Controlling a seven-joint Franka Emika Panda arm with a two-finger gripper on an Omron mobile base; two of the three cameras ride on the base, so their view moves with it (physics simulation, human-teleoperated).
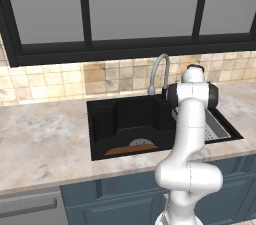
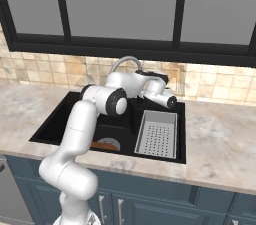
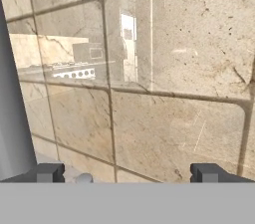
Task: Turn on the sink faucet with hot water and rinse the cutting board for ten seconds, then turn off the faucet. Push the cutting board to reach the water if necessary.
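One tall grey metal gooseneck faucet (image 1: 159, 71) rises at the back rim of one large black rectangular recessed sink (image 1: 107, 119), against a beige tiled backsplash (image 1: 60, 81) under a dark-framed window (image 1: 90, 9). One flat orange-brown wooden cutting board (image 1: 131, 149) lies on the basin floor at its front wall, just in front of one grey round drain disc (image 1: 141, 142); from the right base view a sliver of the board (image 2: 104, 145) shows beside the arm's elbow. One grey perforated strainer tray (image 2: 157, 134) fills the right part of the basin, apart from the board. No stream of water shows under the spout.

The single white arm reaches over the sink toward the back wall, and its two-finger gripper (image 3: 127, 173) sits close to the tiles beside the faucet's base. In the hand view the two dark fingertips (image 3: 49, 172) stand far apart at either side of the frame with nothing between them, so the claw is spread wide and empty. A grey upright, seemingly the faucet stem (image 3: 11, 113), runs along the left edge of that view, just beside the left fingertip; whether they touch cannot be told.

The marble countertop (image 1: 45, 139) lies bare to the left of the basin and on its right as well. The board's front edge lies against the basin's front wall, with bare basin floor behind it and to its left.
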